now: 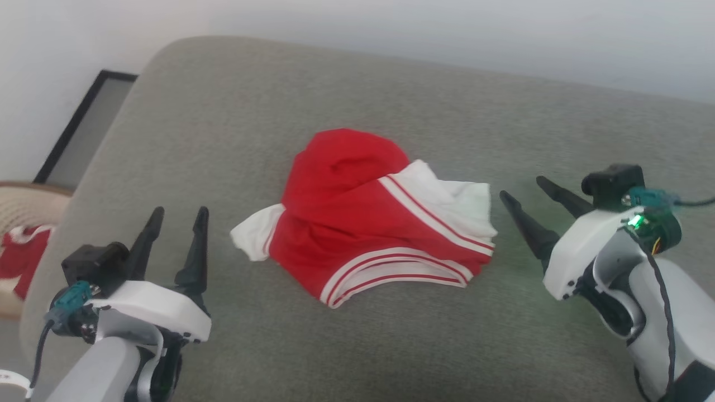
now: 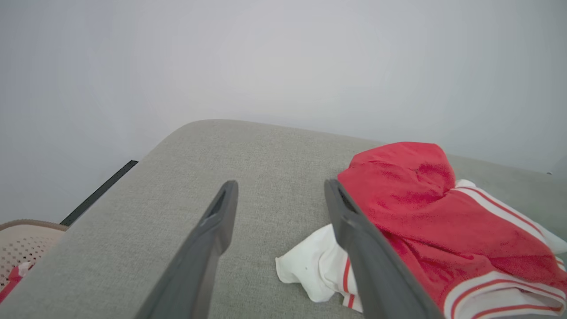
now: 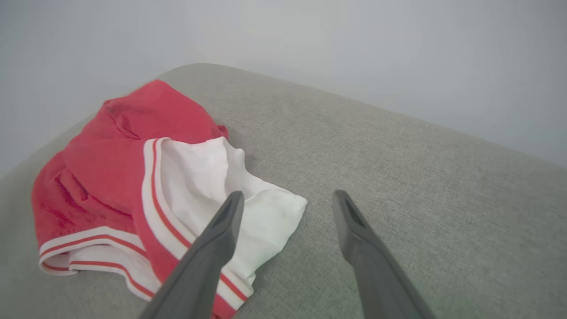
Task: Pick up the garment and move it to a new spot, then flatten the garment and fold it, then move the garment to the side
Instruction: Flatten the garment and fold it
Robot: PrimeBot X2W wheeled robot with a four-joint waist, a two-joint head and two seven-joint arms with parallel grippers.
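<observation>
The garment lies crumpled in a heap in the middle of the grey table top: red body, white sleeves, white-and-red striped trim; no lettering shows. My left gripper hovers open at the lower left, apart from the cloth, with nothing between its fingers. In the left wrist view the garment sits to the right of the left gripper. My right gripper is open to the right of the heap, its tips close to a white sleeve. The right wrist view has the garment left of the right gripper.
The table top's rounded far edge meets a pale wall. Off its left side stand a dark-framed panel and a beige perforated basket holding red-and-white cloth.
</observation>
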